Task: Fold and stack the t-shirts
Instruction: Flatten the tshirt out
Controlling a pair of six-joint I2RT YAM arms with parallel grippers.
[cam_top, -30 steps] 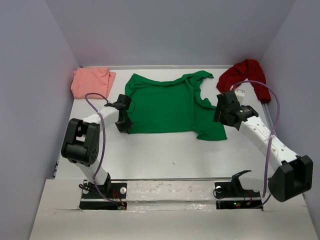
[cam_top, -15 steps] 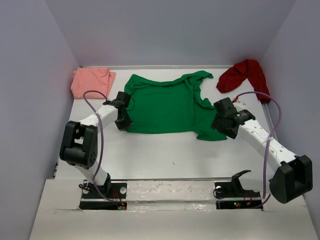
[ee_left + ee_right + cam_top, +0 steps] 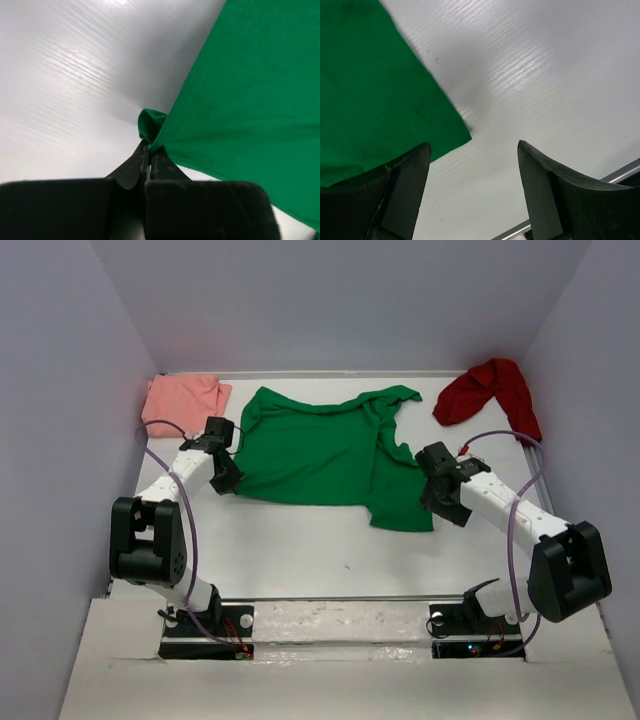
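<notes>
The bright green t-shirt (image 3: 320, 455) lies spread nearly flat between the 2 grippers, rumpled along its far right side. The left gripper (image 3: 149, 159) pinches its near left corner in closed jaws. Its near right corner lies just ahead of the right gripper (image 3: 472, 165), whose jaws stand wide. The salmon-pink t-shirt (image 3: 183, 402) lies folded beyond the left gripper. The dark red t-shirt (image 3: 490, 390) lies crumpled beyond the right gripper.

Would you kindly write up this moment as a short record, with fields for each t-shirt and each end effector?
green t-shirt: spread over the middle of the table, rumpled along its right side
salmon-pink t-shirt: far left corner, apart from the others
dark red t-shirt: bunched at the far right corner
left end effector: shut on the green t-shirt's left corner
right end effector: open at the green t-shirt's near right corner, gripping nothing
stack: none yet
</notes>
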